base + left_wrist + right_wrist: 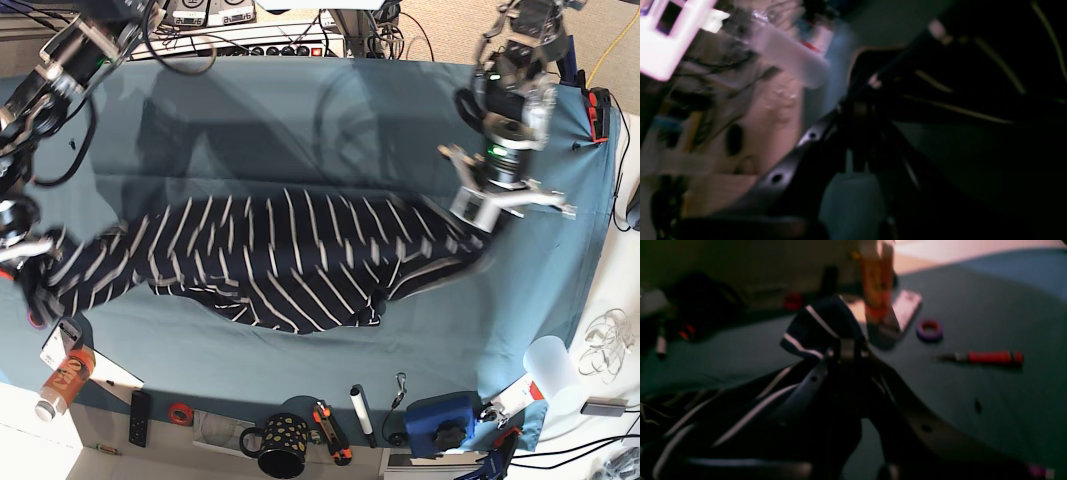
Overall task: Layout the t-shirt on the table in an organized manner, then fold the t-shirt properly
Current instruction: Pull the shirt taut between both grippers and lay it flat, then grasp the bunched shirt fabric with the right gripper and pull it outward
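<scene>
Step in hand: spreading, not folding; the t-shirt [270,262] is stretched sideways between the two arms so it can settle flat.
T-shirt: it lies across the middle of the desk [300,110], pulled into a long band, with the lower hem bunched and creased near the front.
Right end effector [845,351]: clamped on a striped corner of the shirt, which folds up over its tips; in the base view it sits at the shirt's far left end, near the desk edge.
Left end effector [478,222]: it sits at the shirt's opposite end; the left wrist view is badly blurred, but dark striped cloth seems pinched between the closed tips.
Why held so: gripping opposite ends keeps tension along the cloth, which takes out wrinkles.
Clutter: an orange bottle [62,382], tape roll [929,329] and red-handled tool [987,357] lie close to the right arm's end, so dragging further that way risks snagging them.
</scene>
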Robot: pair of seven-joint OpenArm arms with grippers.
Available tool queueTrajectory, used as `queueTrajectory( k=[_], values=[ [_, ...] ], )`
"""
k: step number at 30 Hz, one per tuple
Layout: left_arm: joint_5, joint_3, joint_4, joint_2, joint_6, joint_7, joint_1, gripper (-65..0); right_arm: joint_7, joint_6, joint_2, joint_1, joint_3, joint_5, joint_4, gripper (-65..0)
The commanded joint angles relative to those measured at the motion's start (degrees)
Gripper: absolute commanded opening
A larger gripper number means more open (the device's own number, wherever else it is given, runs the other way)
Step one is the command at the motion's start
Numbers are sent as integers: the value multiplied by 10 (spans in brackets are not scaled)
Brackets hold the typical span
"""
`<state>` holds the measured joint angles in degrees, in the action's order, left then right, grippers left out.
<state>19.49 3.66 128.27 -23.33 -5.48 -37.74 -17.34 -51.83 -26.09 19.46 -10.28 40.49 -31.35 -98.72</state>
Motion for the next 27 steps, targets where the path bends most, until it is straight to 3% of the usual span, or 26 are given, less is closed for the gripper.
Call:
queueTrajectory(
  k=[1, 5, 9, 11, 16, 22, 27],
  values=[
    [23, -26, 28, -6, -25, -1, -5, -650, 24, 7, 15, -19, 5, 2, -10, -650],
    [20, -108, 67, -6, -24, 11, -44, -650, 22, 5, 15, -39, 5, -12, -10, -650],
    [-43, -156, 67, -6, -22, 13, -92, -650, -8, 3, 14, -41, 4, -31, -10, -650],
    [-76, -158, 67, -6, -15, 13, -115, -650, -46, -13, 14, -38, 4, -57, -10, -650],
    [-143, -158, 67, -2, 67, -7, -164, -650, -83, -35, 13, 6, 9, -129, -10, -650],
    [-157, -158, 67, -2, 68, -8, -185, -650, -161, -93, 13, 53, 35, -235, -10, -650],
    [-157, -158, 67, -2, 68, -8, -185, -650, -228, -139, 12, 65, 9, -282, -10, -650]
  ],
)
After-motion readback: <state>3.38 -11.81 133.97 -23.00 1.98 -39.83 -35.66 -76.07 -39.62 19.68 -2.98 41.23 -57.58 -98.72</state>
